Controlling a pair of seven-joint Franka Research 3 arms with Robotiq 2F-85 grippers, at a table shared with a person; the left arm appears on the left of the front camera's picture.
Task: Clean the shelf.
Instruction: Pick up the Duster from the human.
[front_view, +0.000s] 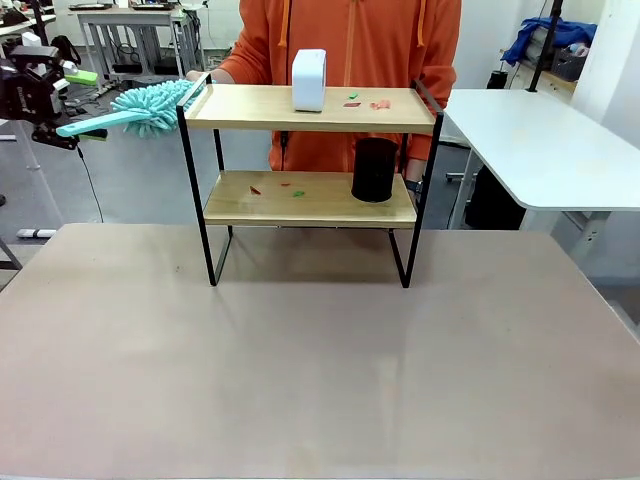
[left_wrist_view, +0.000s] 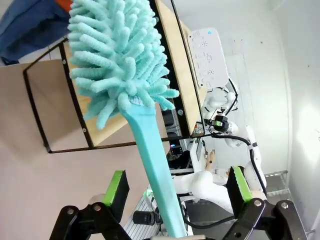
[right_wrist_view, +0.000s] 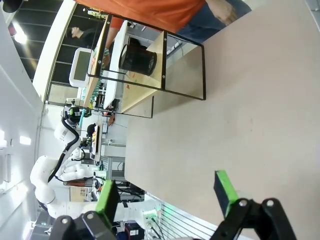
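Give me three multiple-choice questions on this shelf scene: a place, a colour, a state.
1. On the shelf, the black cup stands on: A the top board, B the lower board, C the table.
2. The duster is: A teal, B red, C white.
3. The right tool is: A shut on the cup, B shut on the duster, C open.
Answers: B, it sits beneath the top board; A, its fluffy head is teal; C, its green pads stand wide apart with nothing between.

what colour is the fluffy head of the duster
Light teal, like its handle. The duster head shows best in the left wrist view.
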